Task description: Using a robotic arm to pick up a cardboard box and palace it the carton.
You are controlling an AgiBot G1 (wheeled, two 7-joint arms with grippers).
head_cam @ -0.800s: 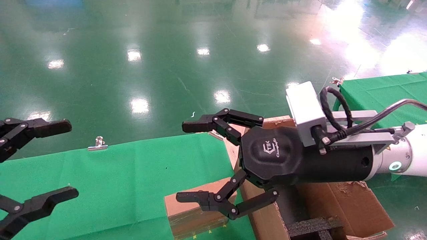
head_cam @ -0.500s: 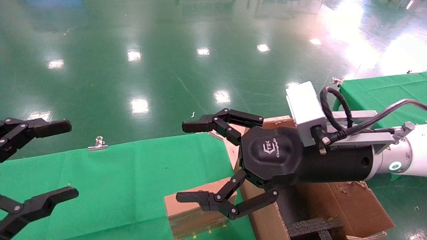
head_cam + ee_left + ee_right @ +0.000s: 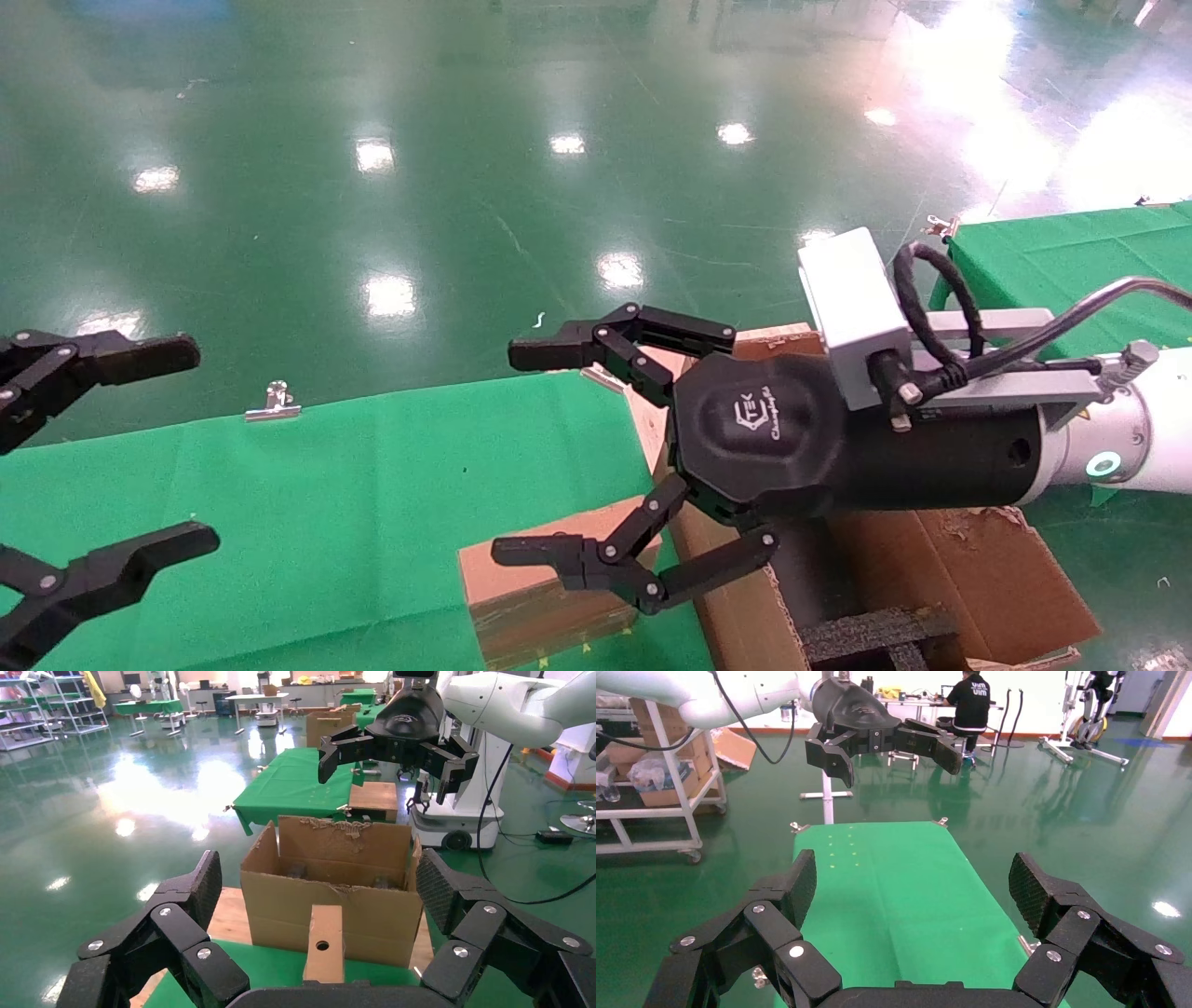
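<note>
Approach step: right gripper (image 3: 521,457) spread wide, empty, above cardboard box (image 3: 531,596). Descend, straddle box squarely, avoid carton (image 3: 987,578) flap beside it. Left gripper (image 3: 140,447) parked, wide.

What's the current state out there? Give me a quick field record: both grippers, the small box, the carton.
right gripper: open, empty, raised above the table, just over the small box
left gripper: open, empty, held over the table's left end
cardboard box: on the green table, beside the carton, ungrasped; round hole in the face turned to the left wrist camera
carton: open, ragged flaps, black foam inside; right of the box
task status: box not yet picked
</note>
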